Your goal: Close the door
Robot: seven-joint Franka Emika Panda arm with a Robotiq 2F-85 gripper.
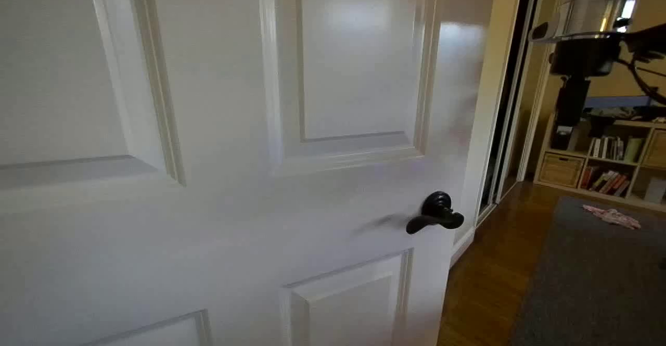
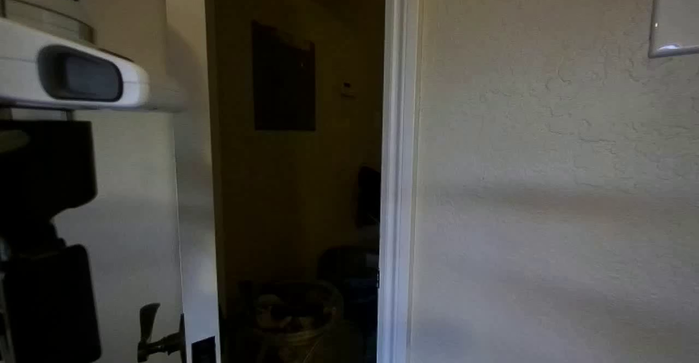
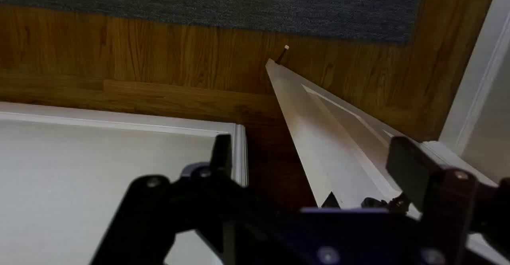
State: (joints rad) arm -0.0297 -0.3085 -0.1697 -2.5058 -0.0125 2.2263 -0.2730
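The glossy white panelled door [image 1: 223,216] stands open in both exterior views. In an exterior view its free edge [image 2: 197,215] is apart from the white door frame [image 2: 397,188], with a dark gap between. Its black lever handle [image 1: 436,216] also shows low in that exterior view [image 2: 158,344]. In the wrist view I look down at the door [image 3: 303,129], and the handle [image 3: 374,203] is partly hidden by the gripper. My gripper [image 3: 316,157] is open, its fingers wide apart with nothing held. The handle shows beyond and below it, not gripped.
A plain wall [image 2: 546,161] stands beside the frame. Beyond the gap is a dark room with a bucket [image 2: 297,333]. A grey rug [image 1: 598,283] with a pink cloth [image 1: 613,216] lies on the wooden floor [image 3: 159,50]. A bookshelf [image 1: 609,159] stands at the back.
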